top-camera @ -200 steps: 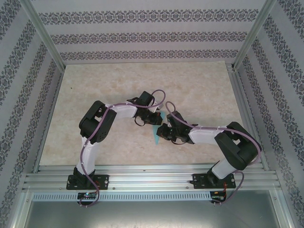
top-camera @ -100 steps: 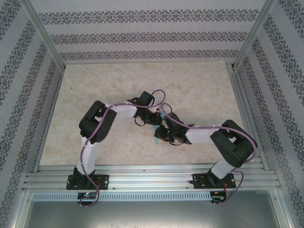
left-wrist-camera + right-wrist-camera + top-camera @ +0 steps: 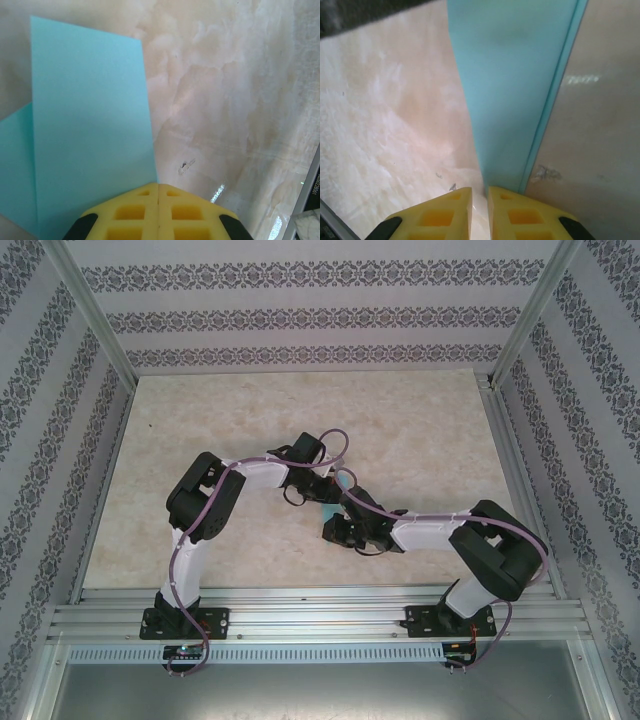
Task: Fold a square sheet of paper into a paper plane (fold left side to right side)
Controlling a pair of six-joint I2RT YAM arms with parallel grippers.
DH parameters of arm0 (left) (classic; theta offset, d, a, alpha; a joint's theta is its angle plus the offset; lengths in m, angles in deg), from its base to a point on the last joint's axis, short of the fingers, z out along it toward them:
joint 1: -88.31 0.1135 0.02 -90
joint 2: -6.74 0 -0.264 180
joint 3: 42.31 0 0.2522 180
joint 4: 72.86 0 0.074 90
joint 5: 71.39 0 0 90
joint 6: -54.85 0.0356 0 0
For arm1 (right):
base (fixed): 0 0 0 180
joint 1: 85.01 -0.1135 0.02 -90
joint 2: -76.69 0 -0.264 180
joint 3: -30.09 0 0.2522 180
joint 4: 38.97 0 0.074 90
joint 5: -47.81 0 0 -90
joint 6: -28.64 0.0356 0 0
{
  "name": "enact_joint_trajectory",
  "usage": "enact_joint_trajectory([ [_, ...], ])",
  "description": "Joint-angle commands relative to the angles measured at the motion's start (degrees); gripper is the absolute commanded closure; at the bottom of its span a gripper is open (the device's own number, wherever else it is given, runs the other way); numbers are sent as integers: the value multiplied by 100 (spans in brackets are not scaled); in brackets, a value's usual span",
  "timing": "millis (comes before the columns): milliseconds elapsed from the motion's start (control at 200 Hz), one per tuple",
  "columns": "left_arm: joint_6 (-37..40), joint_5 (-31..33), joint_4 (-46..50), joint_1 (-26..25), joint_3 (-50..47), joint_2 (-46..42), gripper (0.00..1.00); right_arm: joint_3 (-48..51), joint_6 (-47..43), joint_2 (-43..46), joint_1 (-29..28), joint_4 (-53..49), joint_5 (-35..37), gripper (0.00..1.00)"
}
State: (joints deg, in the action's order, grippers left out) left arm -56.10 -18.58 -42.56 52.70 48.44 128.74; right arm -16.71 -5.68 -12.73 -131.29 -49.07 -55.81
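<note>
The square sheet of paper [image 3: 346, 480] is turquoise and lies folded in layers on the marbled table [image 3: 420, 440], mostly hidden under both wrists. In the left wrist view the sheet of paper [image 3: 90, 125] shows a folded flap over a lower layer. My left gripper [image 3: 158, 186] [image 3: 327, 496] is shut, its tips down at the flap's right edge. In the right wrist view the paper [image 3: 512, 90] runs away as a long strip. My right gripper [image 3: 479, 191] [image 3: 332, 528] stands at its near end, open by a narrow gap with nothing in it. The paper plane is this same sheet, partly folded.
Aluminium rails [image 3: 320, 605] run along the table's near edge, where both arm bases are bolted. Patterned walls [image 3: 300, 320] and metal posts [image 3: 520, 320] close in the back and sides. Bare tabletop lies behind and to the left of the arms.
My right gripper has slid toward the near edge along the paper, and its jaws have parted slightly. The left arm has not moved.
</note>
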Motion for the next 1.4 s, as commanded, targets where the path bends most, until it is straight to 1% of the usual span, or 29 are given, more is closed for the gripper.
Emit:
enact_joint_trajectory([
  [0,224,402,80,57,-182,218,100,272,91,64,-243,-653,-377,82],
  [155,183,319,52,63,-176,85,100,539,280,309,-398,-573,-368,82],
  [245,109,142,69,61,-84,9,100,562,240,550,-412,-645,-296,81],
  [315,10,-82,58,79,60,-142,94,371,31,835,-352,-1025,-111,78],
  [365,-124,-296,69,124,212,-301,89,143,-208,1097,-279,-1491,80,76],
  [450,-402,-604,112,335,590,-596,83,-253,-623,1586,-133,-2284,557,67],
  [495,-515,-719,138,461,787,-758,80,-423,-819,1796,-52,-2616,839,65],
  [550,-620,-795,232,636,1027,-948,72,-671,-1034,1950,-7,-3011,1215,62],
  [580,-649,-834,280,726,1130,-1050,71,-827,-1139,1965,-5,-3208,1403,61],
  [664,-762,-761,348,1054,1144,-1410,66,-1341,-1373,1753,-123,-3795,1970,58],
  [719,-879,-552,402,1306,946,-1680,64,-1676,-1440,1468,-279,-4082,2370,55],
  [869,-1282,-123,-2,2004,-319,-2549,63,-2606,-1347,357,-528,-4651,3246,45],
  [939,-1336,31,-90,2206,-910,-2906,62,-2949,-1340,-154,-515,-4614,3370,43],
  [1014,-1279,127,-49,2285,-1340,-3175,61,-3318,-1438,-698,-487,-4515,3383,43],
  [1104,-1248,173,-35,2287,-1729,-3352,61,-3788,-1532,-1300,-425,-4688,3490,45],
  [1194,-1271,151,-90,2287,-2013,-3424,61,-3937,-1575,-1563,-302,-4736,3489,49],
  [1294,-1251,49,-175,2265,-2142,-3357,61,-3625,-1608,-1439,-120,-4401,3209,61],
  [1339,-1238,-40,-215,2237,-2129,-3294,61,-3430,-1630,-1317,-35,-4238,3068,68],
  [1394,-1245,-115,-238,2154,-2053,-3184,61,-3179,-1679,-1149,77,-4035,2869,73],
])
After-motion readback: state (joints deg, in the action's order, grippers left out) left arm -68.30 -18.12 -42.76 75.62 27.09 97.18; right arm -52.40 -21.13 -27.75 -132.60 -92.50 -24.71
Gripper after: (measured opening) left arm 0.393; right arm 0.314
